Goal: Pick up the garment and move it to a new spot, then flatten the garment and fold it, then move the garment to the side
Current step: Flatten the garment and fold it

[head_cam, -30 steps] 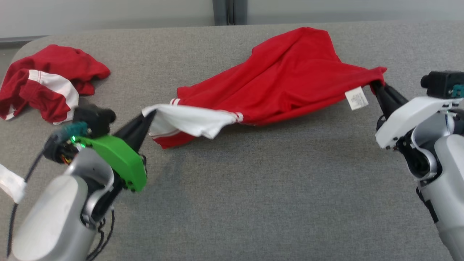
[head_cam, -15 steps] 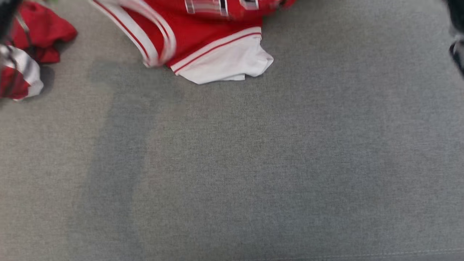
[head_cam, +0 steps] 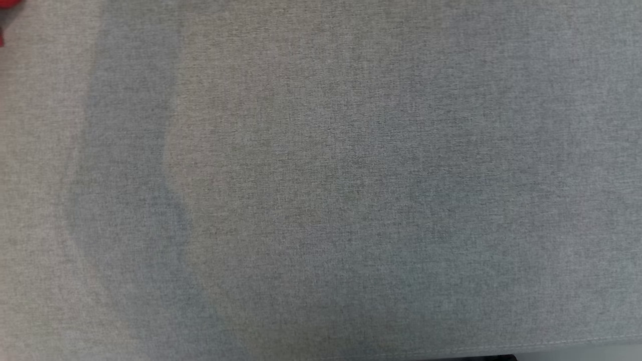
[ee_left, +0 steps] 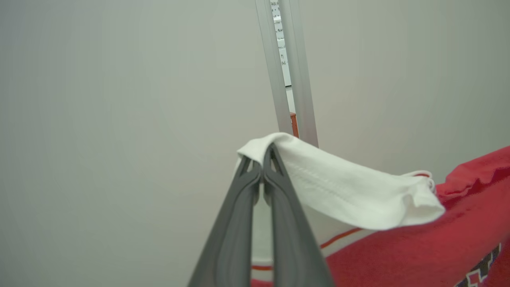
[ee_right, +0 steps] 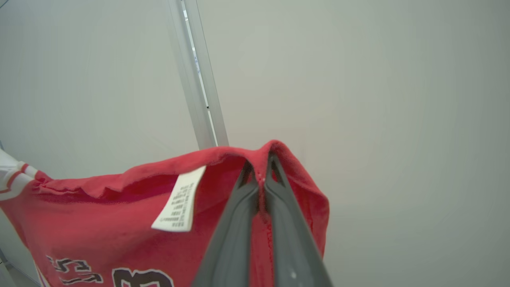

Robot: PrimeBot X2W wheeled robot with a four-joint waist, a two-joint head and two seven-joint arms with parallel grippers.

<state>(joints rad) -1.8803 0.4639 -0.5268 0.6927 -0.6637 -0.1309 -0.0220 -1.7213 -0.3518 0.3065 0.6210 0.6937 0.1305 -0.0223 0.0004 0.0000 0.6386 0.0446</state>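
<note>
**Holding a red garment by two edges, one in each hand**

Left wrist view: the left hand (ee_left: 263,153) has its two dark fingers pressed together on the folded edge of a white sleeve (ee_left: 350,191). The sleeve belongs to the garment (ee_left: 418,247) and drapes away toward the right of that view. There it meets the red body cloth, with a thin red stripe on its own white band just before the join. Part of a dark printed mark shows at the lower right corner.

Right wrist view: the right hand (ee_right: 261,159) is likewise clamped shut, pinching a red hem of the same garment (ee_right: 99,223). The cloth peaks over the fingertips and hangs down on both sides of them. A white care label (ee_right: 179,203) dangles from the inside of the hem just left of the fingers. Below it runs black lettering (ee_right: 131,277) outlined in white. The striped white sleeve appears at the far left edge.

Both wrist views look toward a pale wall (ee_left: 119,119) crossed by a metal post (ee_left: 293,79), with the garment hanging in front of it.

Head view: the grey fabric table (head_cam: 321,180) carries a soft shadow (head_cam: 125,175) down its left part. A red scrap (head_cam: 4,4) sits at the top left corner; which cloth it belongs to cannot be told.
</note>
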